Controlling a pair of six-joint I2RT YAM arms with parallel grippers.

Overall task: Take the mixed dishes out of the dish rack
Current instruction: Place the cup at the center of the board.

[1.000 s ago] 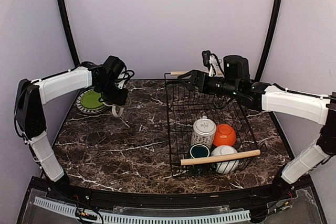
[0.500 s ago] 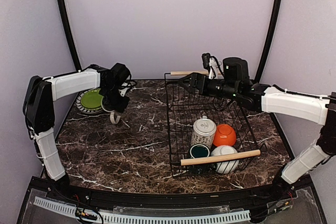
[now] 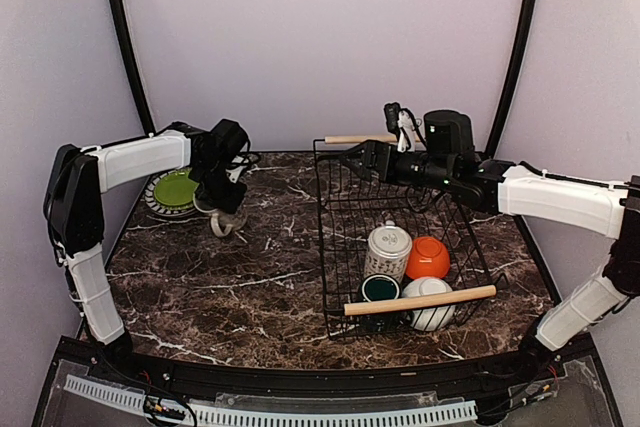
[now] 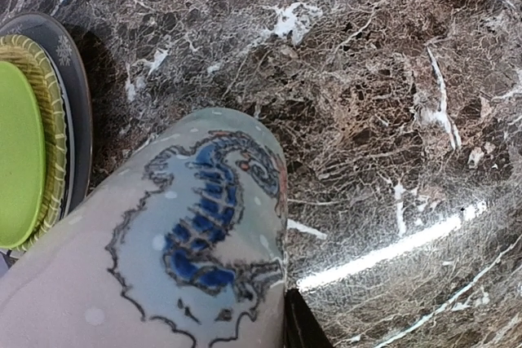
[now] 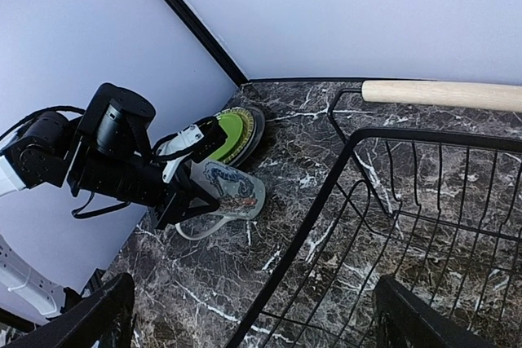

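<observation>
Lab booth: bare walls, marble tabletop

The black wire dish rack on the desk's right half holds a cream mug, orange bowl, dark green cup and white bowl at its near end, while a seahorse-printed white mug tilts beside the lime-green plate stacked on a grey patterned plate near the far-left corner.

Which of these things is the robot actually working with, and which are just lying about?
Job: dish rack; inside it patterned mug, orange bowl, dark green cup, white bowl; outside it cream mug, lime-green plate, grey plate.
Not part of it: marble table, black frame poles.
</observation>
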